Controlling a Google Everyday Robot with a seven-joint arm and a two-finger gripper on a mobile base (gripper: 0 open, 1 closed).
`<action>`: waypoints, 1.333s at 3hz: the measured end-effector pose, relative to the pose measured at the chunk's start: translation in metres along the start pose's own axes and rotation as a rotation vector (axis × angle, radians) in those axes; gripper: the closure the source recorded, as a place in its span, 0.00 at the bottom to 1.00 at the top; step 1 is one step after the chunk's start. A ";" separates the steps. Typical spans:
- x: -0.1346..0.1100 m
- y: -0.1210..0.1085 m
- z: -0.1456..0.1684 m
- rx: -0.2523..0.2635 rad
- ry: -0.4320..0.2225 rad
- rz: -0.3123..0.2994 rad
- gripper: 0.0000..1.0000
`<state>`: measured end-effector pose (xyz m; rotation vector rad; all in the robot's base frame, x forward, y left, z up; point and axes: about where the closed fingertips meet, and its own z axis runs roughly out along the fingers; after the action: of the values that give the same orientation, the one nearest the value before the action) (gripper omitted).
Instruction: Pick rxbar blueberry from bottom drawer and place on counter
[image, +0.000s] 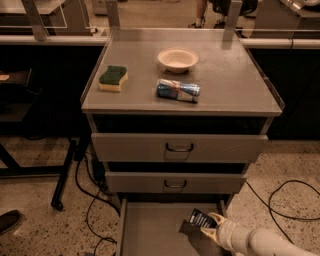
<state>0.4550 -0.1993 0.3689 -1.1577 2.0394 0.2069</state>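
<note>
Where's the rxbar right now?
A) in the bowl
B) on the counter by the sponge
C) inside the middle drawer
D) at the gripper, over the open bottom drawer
D: the rxbar is tilted in the gripper, which reaches in low from the right over the open bottom drawer.

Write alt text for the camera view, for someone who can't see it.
In the open bottom drawer, the robot's pincer grips the rxbar blueberry, held tilted. On the counter above sit a sponge, a bowl and a blue-silver can.
</note>
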 end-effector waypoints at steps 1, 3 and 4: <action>-0.004 -0.002 -0.001 0.000 -0.001 -0.003 1.00; -0.055 -0.033 -0.028 0.032 -0.043 -0.074 1.00; -0.091 -0.059 -0.066 0.087 -0.068 -0.137 1.00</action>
<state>0.4926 -0.2043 0.4896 -1.2140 1.8835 0.0884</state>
